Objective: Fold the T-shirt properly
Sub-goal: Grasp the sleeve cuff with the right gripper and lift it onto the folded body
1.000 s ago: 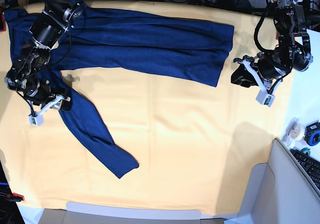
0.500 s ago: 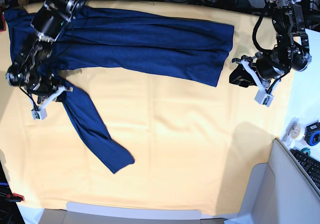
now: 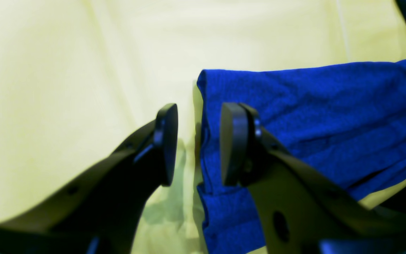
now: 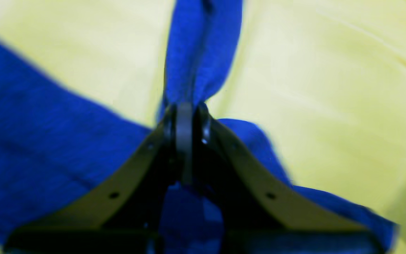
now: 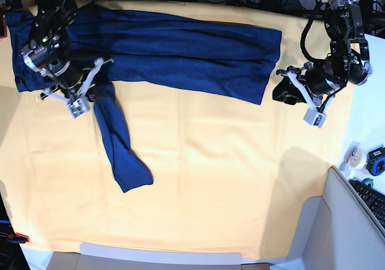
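Across the far half of the yellow cloth [image 5: 210, 180] lay the shirt [image 5: 180, 53], a dark blue body stretched flat from the far left corner toward the right, its hem edge ending short of the cloth's right side. One long sleeve [image 5: 117, 144] hung off the shirt's left end and trailed toward the near side, its cuff resting flat on the cloth well apart from the body.

At the top of that sleeve sat the right gripper [image 5: 90, 89], on the base view's left. Its wrist view showed the jaws pressed together with blue fabric [image 4: 203, 53] pinched between them, the sleeve running away from the fingertips in a narrow bunched strip; so it was clenched on the sleeve.

Off the hem end, on the base view's right, hung the left gripper [image 5: 287, 91], just beside the shirt's corner but apart from it. Its wrist view showed the two pads [image 3: 232, 141] standing clearly apart, nothing between them, with the hem [image 3: 294, 116] lying on the cloth past the pads; it was released.

Beyond the cloth's right edge were a white surface [image 5: 367, 119], a tape roll [image 5: 356, 157] and part of a keyboard [image 5: 373, 201].
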`<action>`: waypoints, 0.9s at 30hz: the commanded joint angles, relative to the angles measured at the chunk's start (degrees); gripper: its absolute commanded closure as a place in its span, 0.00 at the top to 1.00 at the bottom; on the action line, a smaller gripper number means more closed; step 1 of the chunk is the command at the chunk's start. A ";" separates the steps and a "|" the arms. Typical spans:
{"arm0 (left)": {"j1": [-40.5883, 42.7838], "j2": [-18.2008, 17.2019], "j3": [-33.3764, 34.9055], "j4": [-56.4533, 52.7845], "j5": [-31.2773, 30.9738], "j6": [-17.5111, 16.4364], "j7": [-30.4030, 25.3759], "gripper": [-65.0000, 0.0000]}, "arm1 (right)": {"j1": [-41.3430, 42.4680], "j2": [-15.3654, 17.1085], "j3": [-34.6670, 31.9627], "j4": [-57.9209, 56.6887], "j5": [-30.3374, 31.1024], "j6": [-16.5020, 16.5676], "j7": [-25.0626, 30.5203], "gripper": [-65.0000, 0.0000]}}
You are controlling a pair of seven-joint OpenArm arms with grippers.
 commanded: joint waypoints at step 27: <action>-0.44 -0.75 -0.33 0.85 -0.61 -0.20 -0.65 0.31 | -10.02 5.86 -10.25 1.16 16.88 0.10 0.93 0.00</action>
